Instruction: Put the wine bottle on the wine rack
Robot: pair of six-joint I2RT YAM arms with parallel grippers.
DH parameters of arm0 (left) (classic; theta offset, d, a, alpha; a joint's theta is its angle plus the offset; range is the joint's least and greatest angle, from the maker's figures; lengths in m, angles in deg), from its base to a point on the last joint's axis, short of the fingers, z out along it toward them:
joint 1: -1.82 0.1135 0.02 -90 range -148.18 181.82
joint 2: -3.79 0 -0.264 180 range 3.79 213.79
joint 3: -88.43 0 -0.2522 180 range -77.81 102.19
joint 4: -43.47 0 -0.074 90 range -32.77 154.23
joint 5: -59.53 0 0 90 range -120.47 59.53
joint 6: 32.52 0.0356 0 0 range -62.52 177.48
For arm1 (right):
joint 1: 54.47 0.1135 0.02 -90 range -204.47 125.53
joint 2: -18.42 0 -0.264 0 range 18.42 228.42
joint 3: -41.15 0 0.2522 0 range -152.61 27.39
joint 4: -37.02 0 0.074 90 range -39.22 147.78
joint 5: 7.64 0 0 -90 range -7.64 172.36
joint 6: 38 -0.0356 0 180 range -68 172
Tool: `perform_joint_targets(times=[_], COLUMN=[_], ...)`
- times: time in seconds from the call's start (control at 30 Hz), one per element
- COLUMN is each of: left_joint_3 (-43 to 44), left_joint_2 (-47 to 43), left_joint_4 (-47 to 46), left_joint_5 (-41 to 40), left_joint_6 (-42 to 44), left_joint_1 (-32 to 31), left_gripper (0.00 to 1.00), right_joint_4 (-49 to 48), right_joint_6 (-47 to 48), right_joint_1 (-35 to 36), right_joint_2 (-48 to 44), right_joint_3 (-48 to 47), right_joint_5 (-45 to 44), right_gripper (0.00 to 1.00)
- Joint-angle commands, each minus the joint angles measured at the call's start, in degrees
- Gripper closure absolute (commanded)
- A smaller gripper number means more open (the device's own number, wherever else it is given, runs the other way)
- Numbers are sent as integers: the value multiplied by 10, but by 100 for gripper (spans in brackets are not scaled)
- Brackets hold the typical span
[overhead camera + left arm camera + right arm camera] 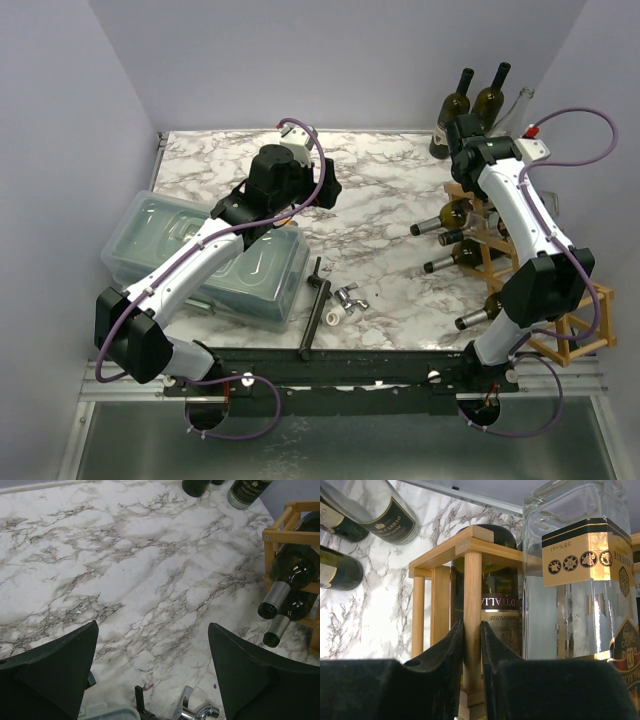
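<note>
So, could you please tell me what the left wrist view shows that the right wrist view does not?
Only left wrist: the left gripper wide open, two foil-capped dark bottle necks sticking out of the light-brown wooden wine rack, and a small chrome fitting. Only right wrist: a clear square glass bottle with a gold-and-black label, and the right gripper, fingers close together. Both: that rack and the white marble-patterned table.
</note>
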Motion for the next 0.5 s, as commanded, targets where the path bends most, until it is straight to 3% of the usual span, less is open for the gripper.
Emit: perform_joint_targets(times=[0.0,0.27,0.47], left_joint_3=[18,17,17], left_joint_2=[2,0,1], left_joint_4=[0,0,0], left_joint_5=[10,10,8], left_joint_6=[-3,-3,-3], left_joint_1=[-2,-2,-2], left_gripper=[8,8,8], right_joint_4=[-34,-18,-29], right_joint_6=[-36,-49,-69], right_joint_1=[0,-4,-4], right_joint_2=[26,57,29], right_joint_3=[-18,-60,-29], right_joint_5=[-32,-58,-78], right_gripper=[84,99,99])
